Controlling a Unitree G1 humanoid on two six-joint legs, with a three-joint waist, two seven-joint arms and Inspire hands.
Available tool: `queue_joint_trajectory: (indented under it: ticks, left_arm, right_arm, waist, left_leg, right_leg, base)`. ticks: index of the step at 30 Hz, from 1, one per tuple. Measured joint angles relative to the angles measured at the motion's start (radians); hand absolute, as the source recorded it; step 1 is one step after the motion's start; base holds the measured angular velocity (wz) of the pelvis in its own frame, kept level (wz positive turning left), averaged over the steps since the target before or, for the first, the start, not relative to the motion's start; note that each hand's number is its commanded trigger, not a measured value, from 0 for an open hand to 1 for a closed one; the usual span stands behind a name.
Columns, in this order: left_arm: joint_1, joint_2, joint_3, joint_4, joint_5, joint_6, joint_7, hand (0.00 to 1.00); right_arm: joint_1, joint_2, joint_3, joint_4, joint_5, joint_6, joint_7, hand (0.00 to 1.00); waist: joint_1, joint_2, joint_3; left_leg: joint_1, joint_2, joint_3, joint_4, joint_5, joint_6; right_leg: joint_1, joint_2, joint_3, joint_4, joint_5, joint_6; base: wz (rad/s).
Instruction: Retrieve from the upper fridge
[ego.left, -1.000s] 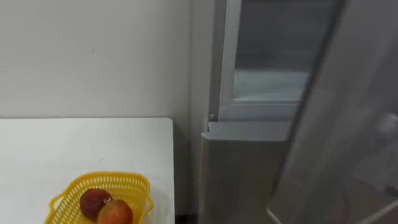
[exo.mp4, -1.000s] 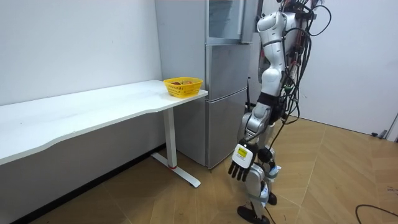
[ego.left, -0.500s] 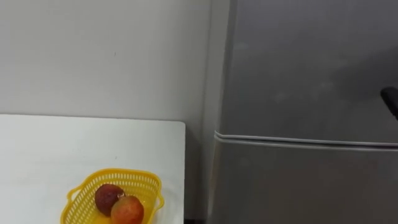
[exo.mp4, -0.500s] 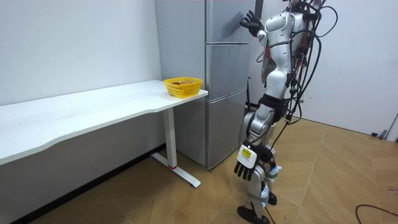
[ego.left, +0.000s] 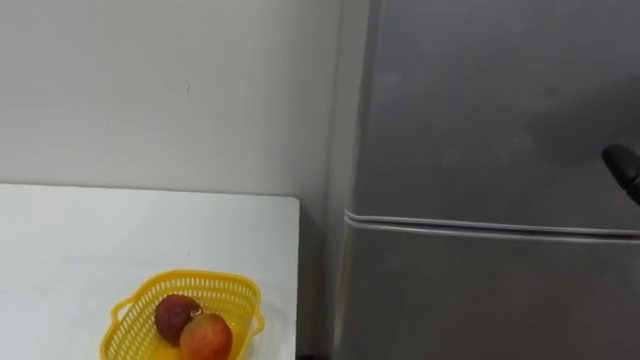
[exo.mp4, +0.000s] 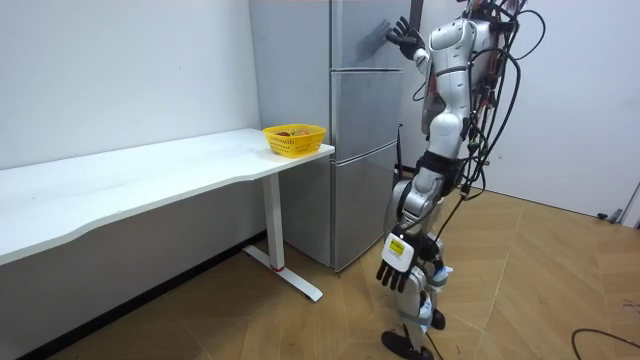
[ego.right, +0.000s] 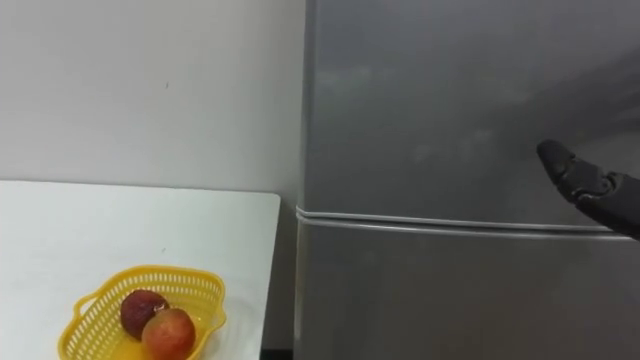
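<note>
**A:** What's the biggest thing there?

**B:** The grey fridge (exo.mp4: 360, 130), at twelve o'clock in the room view. The robot stands just in front of it, facing it. Its upper door (ego.left: 500, 100) sits shut above the lower door (ego.left: 480, 300), so I can't tell what lies behind it.

**A:** And beside it?

**B:** A long white worktop (exo.mp4: 130, 180). It runs from the fridge's side out toward nine o'clock, with its end just beside the fridge.

**A:** Anything on it?

**B:** A yellow basket (ego.left: 215, 285) at the fridge end. It shows at seven o'clock in the eye views.

**A:** The robot hands?

**B:** The right robot hand (exo.mp4: 402, 38) is raised in front of the upper door with its fingers straight and spread, grasping nothing. It shows at three o'clock in the eye views. The left robot hand (exo.mp4: 393, 268) hangs low beside the leg, at five o'clock in the room view. Its fingers are loose and it is empty.

**A:** And the smallest?

**B:** Two fruits lie touching in the basket. One is a dark red fruit (ego.left: 176, 315), and an orange-red fruit (ego.left: 205, 338) sits at its five o'clock.
</note>
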Motion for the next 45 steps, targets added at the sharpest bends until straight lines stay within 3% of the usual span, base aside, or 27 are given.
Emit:
queue_joint_trajectory:
  ticks: [9, 12, 17, 24, 27, 31, 32, 34, 39, 45]
  left_arm:
    - [0.013, 0.0, 0.045, -0.017, 0.002, -0.016, 0.016, 0.0]
    - [0.013, 0.0, 0.066, -0.019, 0.002, -0.022, 0.02, 0.0]
    - [0.02, 0.002, 0.082, -0.041, 0.002, -0.023, 0.04, 0.0]
    - [0.02, 0.002, 0.117, -0.049, 0.0, -0.024, 0.076, 0.0]
    - [0.02, -0.001, 0.114, -0.074, 0.0, -0.019, 0.1, 0.0]
    - [0.008, -0.017, 0.115, -0.093, -0.002, -0.008, 0.13, 0.0]
    - [0.004, -0.018, 0.115, -0.095, -0.004, -0.005, 0.129, 0.0]
    - [0.005, -0.019, 0.115, -0.106, -0.007, 0.002, 0.129, 0.0]
    - [0.002, -0.037, 0.112, -0.126, -0.007, 0.006, 0.13, 0.0]
    - [-0.01, -0.04, 0.074, -0.106, -0.02, 0.009, 0.13, 0.0]
  right_arm:
    - [0.0, -0.049, -0.006, -0.03, -0.001, 0.02, -0.04, 0.0]
    - [0.007, -0.067, -0.054, -0.032, -0.003, 0.021, -0.062, 0.0]
    - [0.083, -0.099, -0.204, -0.038, 0.027, 0.02, -0.141, 0.0]
    - [0.239, -0.097, -0.297, 0.09, 0.06, 0.011, -0.265, 0.0]
    - [0.313, -0.06, -0.305, 0.208, 0.079, 0.017, -0.305, 0.0]
    - [0.367, 0.055, -0.306, 0.38, 0.127, 0.023, -0.345, 0.0]
    - [0.371, 0.083, -0.306, 0.42, 0.132, 0.041, -0.364, 0.0]
    - [0.374, 0.112, -0.305, 0.477, 0.162, 0.052, -0.387, 0.0]
    - [0.388, 0.129, -0.257, 0.648, 0.255, 0.05, -0.409, 0.0]
    - [0.375, 0.192, -0.173, 0.932, 0.266, 0.061, -0.378, 0.0]
  waist:
    - [-0.051, 0.001, 0.0012]
    - [-0.063, -0.006, 0.0018]
    - [-0.094, -0.008, -0.0034]
    - [-0.116, 0.012, -0.0044]
    - [-0.121, 0.02, -0.002]
    - [-0.134, 0.04, -0.0012]
    - [-0.136, 0.044, -0.0013]
    - [-0.138, 0.049, -0.0026]
    - [-0.135, 0.045, -0.0033]
    - [-0.127, 0.045, -0.0037]
  left_leg:
    - [0.0, -0.003, -0.003, -0.001, 0.0, 0.001]
    - [-0.005, -0.004, -0.007, -0.001, 0.0, 0.001]
    - [-0.019, -0.005, -0.015, -0.002, 0.0, 0.001]
    - [-0.017, -0.003, 0.013, -0.004, 0.0, 0.001]
    - [-0.015, 0.0, 0.028, -0.01, 0.0, 0.001]
    - [-0.014, 0.001, 0.037, -0.018, 0.0, 0.001]
    - [-0.01, 0.001, 0.039, -0.023, 0.0, 0.001]
    - [-0.004, 0.001, 0.041, -0.03, 0.0, 0.001]
    - [-0.002, 0.0, 0.042, -0.031, 0.0, 0.001]
    - [0.003, -0.001, 0.043, -0.03, 0.0, 0.001]
  right_leg:
    - [0.011, 0.002, 0.0, -0.016, 0.001, 0.004]
    - [0.01, -0.003, 0.0, -0.022, 0.0, 0.006]
    - [-0.001, -0.003, -0.009, -0.035, 0.0, 0.007]
    - [0.002, -0.001, 0.011, -0.035, 0.0, 0.007]
    - [-0.001, 0.0, 0.015, -0.034, 0.0, 0.007]
    - [-0.007, 0.002, 0.023, -0.033, -0.001, 0.008]
    - [-0.018, 0.002, 0.026, -0.029, -0.004, 0.008]
    - [-0.019, 0.003, 0.031, -0.027, -0.004, 0.008]
    - [-0.018, 0.005, 0.039, -0.027, -0.005, 0.009]
    - [-0.002, 0.01, 0.04, -0.033, -0.004, 0.009]
  base:
    - [0.03]
    - [0.08]
    - [0.06]
    - [-0.09]
    - [-0.04]
    - [-0.01]
    - [-0.09]
    - [-0.08]
    - [-0.03]
    - [0.01]
